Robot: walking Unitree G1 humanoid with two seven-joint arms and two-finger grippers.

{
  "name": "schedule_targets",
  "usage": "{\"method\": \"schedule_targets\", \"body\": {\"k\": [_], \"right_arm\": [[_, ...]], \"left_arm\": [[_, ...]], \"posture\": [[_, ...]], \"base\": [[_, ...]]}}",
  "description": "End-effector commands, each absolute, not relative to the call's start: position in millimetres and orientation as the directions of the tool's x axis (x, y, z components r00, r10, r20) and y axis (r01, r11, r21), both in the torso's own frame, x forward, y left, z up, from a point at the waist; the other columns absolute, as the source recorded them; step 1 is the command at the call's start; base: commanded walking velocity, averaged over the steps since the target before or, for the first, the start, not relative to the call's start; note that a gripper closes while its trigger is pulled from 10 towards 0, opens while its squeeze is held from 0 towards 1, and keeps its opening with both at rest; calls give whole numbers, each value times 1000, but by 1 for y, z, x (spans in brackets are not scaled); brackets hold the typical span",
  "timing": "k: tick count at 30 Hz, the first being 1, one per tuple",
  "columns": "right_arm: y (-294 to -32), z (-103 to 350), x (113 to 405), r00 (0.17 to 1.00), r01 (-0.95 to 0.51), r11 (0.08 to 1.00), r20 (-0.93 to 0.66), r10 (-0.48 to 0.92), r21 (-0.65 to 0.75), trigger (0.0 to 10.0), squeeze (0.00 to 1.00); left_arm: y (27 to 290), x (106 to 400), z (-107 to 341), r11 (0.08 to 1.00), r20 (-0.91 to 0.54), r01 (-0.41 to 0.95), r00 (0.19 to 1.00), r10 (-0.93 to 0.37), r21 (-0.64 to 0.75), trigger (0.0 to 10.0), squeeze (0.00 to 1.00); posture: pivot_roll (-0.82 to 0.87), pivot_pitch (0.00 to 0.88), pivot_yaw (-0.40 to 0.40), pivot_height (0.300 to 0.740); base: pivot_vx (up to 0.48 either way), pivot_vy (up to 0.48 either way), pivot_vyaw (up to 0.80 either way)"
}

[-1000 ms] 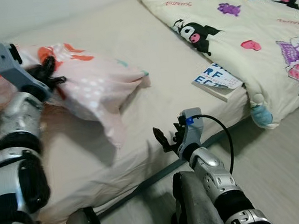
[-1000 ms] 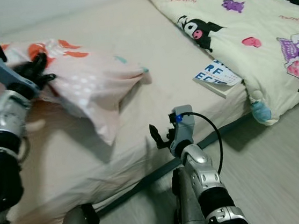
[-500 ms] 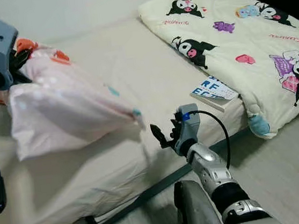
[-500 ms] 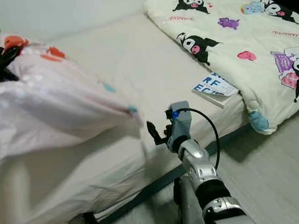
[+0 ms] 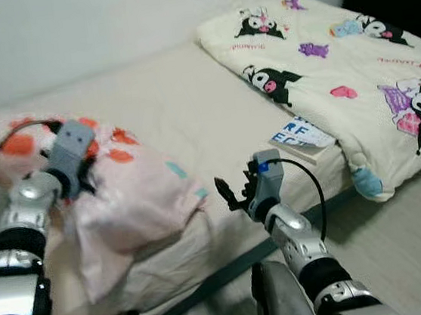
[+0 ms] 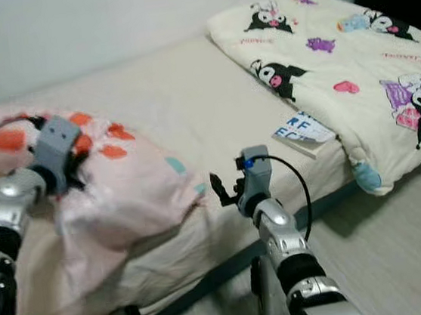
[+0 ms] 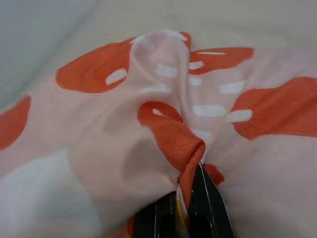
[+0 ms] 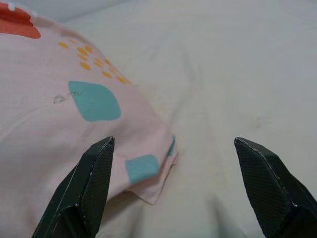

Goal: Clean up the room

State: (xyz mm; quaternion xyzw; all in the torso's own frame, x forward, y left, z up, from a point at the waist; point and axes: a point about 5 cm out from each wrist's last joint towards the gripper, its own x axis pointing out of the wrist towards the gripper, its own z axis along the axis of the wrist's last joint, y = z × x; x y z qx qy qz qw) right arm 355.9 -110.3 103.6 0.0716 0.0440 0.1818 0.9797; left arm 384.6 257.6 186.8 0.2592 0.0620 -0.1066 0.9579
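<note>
A pink pillow (image 5: 135, 193) with orange and teal patches lies on the left part of the bed (image 5: 189, 107). My left gripper (image 5: 83, 176) is shut on a bunched fold of the pillow (image 7: 168, 134) near its top edge; the fingertips (image 7: 208, 210) pinch an orange patch. Just past the pillow's near corner (image 8: 148, 168), my right gripper (image 5: 230, 195) hovers open with nothing between its fingers (image 8: 91, 186).
A cream quilt (image 5: 336, 59) with cartoon prints covers the bed's right side. A book (image 5: 299, 136) lies half under its edge. The bed's front edge (image 5: 294, 220) drops to a pale wood floor (image 5: 411, 249). A wall (image 5: 104, 25) runs behind the bed.
My left gripper has brought the pillow down from its raised position onto the bed's left side. The right gripper has stayed near the bed's edge. The camera has tilted slightly.
</note>
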Motion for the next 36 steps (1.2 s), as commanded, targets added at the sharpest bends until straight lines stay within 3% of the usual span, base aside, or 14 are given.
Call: {"method": "schedule_targets", "body": {"k": [1, 4, 11, 27, 36], "right_arm": [[-112, 97, 353, 932, -339, 924, -75, 356, 175, 10000, 0], [-112, 97, 353, 932, -338, 925, -74, 354, 176, 10000, 0], [-112, 98, 354, 939, -322, 928, -59, 338, 189, 10000, 0], [-116, 98, 355, 944, -311, 930, -49, 326, 198, 10000, 0], [-117, 98, 355, 945, -310, 930, -43, 325, 198, 10000, 0]], "left_arm": [[248, 383, 165, 883, -207, 227, 966, -153, 410, 10000, 0], [245, 383, 162, 900, -201, 215, 969, -146, 380, 10000, 0], [220, 382, 150, 978, -105, 156, 984, -142, 139, 10000, 0], [208, 394, 177, 987, -10, 100, 995, -99, 129, 10000, 0], [204, 394, 166, 995, -48, 38, 998, -34, 90, 10000, 0]], "posture": [[-142, 64, 27, 567], [-142, 67, 30, 572], [-138, 71, 37, 602], [-138, 65, 40, 661], [-147, 61, 40, 700]], "base": [[0, 0, 0], [0, 0, 0], [0, 0, 0], [0, 0, 0], [0, 0, 0]]}}
